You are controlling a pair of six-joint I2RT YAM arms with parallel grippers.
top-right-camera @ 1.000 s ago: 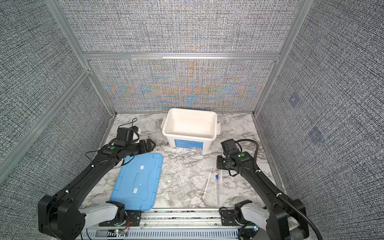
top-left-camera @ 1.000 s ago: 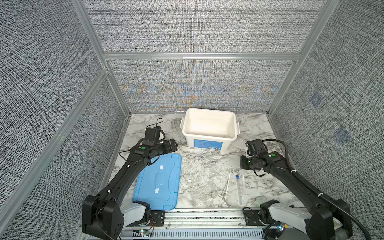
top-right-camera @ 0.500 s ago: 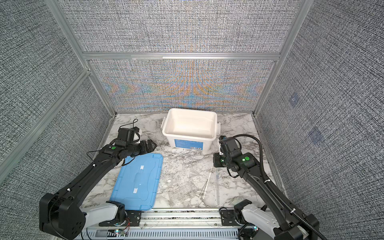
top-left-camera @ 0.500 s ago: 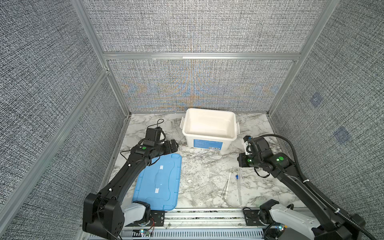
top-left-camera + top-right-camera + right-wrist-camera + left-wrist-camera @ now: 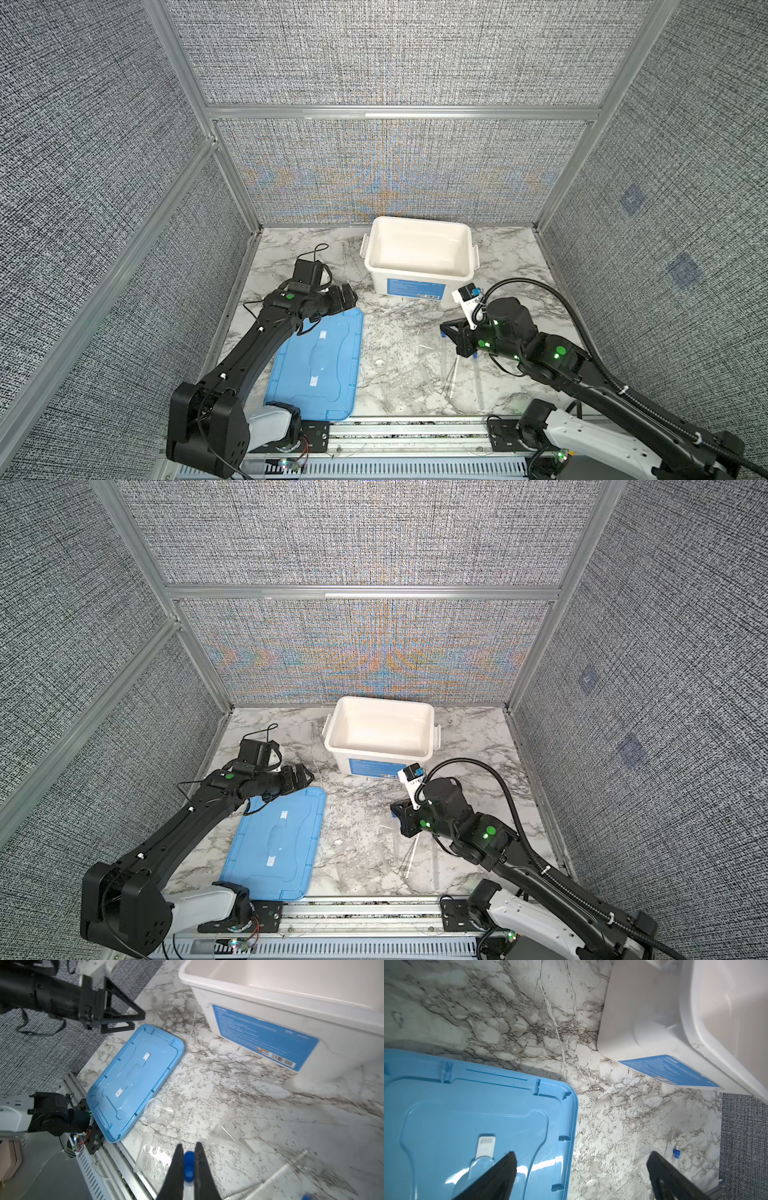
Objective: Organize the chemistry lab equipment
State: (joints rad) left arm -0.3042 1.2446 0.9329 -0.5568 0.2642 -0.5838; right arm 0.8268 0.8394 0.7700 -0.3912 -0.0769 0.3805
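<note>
My right gripper is shut on a long clear tube by its blue cap. In both top views this gripper is at the right of the marble table, in front of the tub, and the held tube trails from it toward the front edge. A second blue-capped tube and thin clear rods lie just right of it. A clear beaker lies on its side, near a clear well plate and a funnel. My left gripper hangs open and empty over the blue lid's far corner.
The white tub with a blue label stands open at the back middle. The flat blue lid lies at the front left, beside the left arm. Padded walls close in three sides, and a metal rail runs along the front edge.
My right gripper has moved left across the table in front of the tub, carrying the blue-capped tube with it, and its wrist has risen. The left arm has hardly moved.
</note>
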